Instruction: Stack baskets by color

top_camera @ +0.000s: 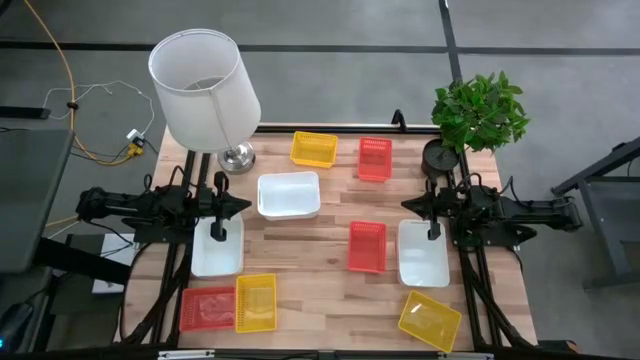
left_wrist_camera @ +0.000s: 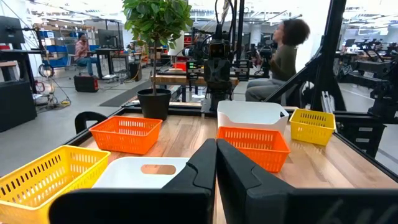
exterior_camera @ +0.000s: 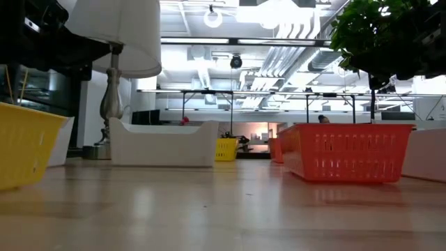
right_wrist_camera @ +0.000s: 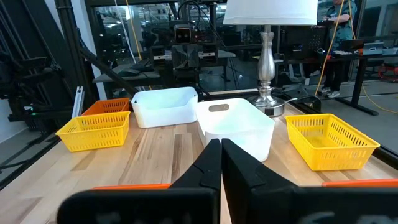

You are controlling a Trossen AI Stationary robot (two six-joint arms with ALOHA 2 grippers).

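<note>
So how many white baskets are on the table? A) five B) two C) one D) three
D: the high view shows three, the white basket by the lamp, the white basket under the left gripper and the white basket under the right gripper.

Our left arm reaches in from the left side of the table, its left gripper (top_camera: 219,229) pointing inward with the fingers (left_wrist_camera: 199,171) pressed together, holding nothing. Our right arm mirrors it from the right, the right gripper (top_camera: 435,231) likewise closed and empty.
</note>
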